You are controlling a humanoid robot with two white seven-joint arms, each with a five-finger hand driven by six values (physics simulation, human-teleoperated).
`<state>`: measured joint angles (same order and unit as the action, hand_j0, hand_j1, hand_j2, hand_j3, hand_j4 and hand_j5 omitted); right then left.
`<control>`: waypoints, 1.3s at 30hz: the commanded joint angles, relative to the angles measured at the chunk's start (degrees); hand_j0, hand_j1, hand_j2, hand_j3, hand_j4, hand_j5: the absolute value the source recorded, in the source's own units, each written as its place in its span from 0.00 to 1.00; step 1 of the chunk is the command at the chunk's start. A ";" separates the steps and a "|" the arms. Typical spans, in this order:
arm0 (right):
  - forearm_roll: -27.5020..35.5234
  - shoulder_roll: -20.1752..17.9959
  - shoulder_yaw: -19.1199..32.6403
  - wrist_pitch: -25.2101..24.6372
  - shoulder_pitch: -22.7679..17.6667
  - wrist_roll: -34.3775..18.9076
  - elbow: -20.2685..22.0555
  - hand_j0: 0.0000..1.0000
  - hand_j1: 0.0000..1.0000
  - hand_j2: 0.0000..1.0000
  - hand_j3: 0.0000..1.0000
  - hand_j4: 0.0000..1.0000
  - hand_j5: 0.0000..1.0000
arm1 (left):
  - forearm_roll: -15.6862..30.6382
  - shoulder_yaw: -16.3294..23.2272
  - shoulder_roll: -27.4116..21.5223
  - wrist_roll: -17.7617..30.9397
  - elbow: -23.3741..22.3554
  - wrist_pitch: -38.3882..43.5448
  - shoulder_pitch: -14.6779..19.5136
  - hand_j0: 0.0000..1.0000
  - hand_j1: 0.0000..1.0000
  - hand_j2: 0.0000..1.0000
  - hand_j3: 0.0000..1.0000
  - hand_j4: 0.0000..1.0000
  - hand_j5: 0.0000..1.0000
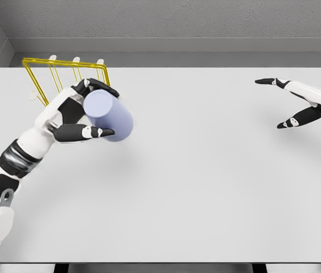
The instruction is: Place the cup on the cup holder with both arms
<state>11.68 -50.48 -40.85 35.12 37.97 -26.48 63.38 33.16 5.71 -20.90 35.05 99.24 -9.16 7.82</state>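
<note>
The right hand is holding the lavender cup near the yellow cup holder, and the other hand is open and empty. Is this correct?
Not quite. In the head view, the left hand is holding the lavender cup near the yellow cup holder; the right hand is the one that is open and empty.

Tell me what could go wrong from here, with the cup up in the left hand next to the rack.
1. The left hand holds the cup tilted on its side, with only a few fingers visible around it; it might slip and drop to the table.
2. The hand is close to the yellow wire rack, so its knuckles could catch a wire.
3. The right hand is open and far off, so it gives no support.
</note>
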 commanded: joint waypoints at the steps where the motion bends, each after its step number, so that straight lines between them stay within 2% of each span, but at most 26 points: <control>1: 0.45 0.03 0.07 -0.12 0.00 0.02 0.08 1.00 1.00 1.00 1.00 1.00 1.00 | 3.58 -1.58 -2.48 -0.05 0.07 0.81 0.17 0.46 0.46 0.46 0.46 0.46 0.46; 4: 0.45 0.56 -0.02 -0.12 0.09 0.02 0.08 1.00 1.00 1.00 1.00 1.00 1.00 | 5.86 -1.58 -4.15 -0.05 0.07 1.86 1.93 0.46 0.46 0.46 0.46 0.46 0.46; 14: 0.36 0.65 -0.02 -0.12 0.09 0.02 0.08 1.00 1.00 1.00 1.00 1.00 1.00 | 6.21 -2.37 -4.33 -0.05 -0.37 3.97 5.80 0.45 0.45 0.45 0.45 0.45 0.45; 17: 0.36 0.65 -0.02 -0.12 0.09 0.02 0.08 1.00 1.00 1.00 1.00 1.00 1.00 | 6.04 -2.37 -4.24 -0.05 -2.04 4.76 7.29 0.45 0.45 0.45 0.45 0.45 0.45; 25: 0.36 0.65 -0.02 -0.12 0.09 0.02 0.08 1.00 1.00 1.00 1.00 1.00 1.00 | 5.25 -2.28 -4.33 -0.05 -9.86 4.76 10.81 0.44 0.44 0.44 0.44 0.44 0.44; 33: 0.36 0.65 -0.02 -0.12 0.09 0.02 0.08 1.00 1.00 1.00 1.00 1.00 1.00 | 4.46 -2.28 -3.89 -0.05 -12.14 4.94 13.36 0.44 0.44 0.44 0.44 0.44 0.44; 39: 0.36 0.65 -0.02 -0.12 0.09 0.02 0.08 1.00 1.00 1.00 1.00 1.00 1.00 | 3.40 -2.28 -3.62 -0.05 -12.32 5.29 13.27 0.44 0.44 0.44 0.44 0.44 0.44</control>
<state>11.60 -49.76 -40.93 35.12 38.06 -26.48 63.43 36.36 3.44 -24.54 35.04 86.94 -4.11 21.01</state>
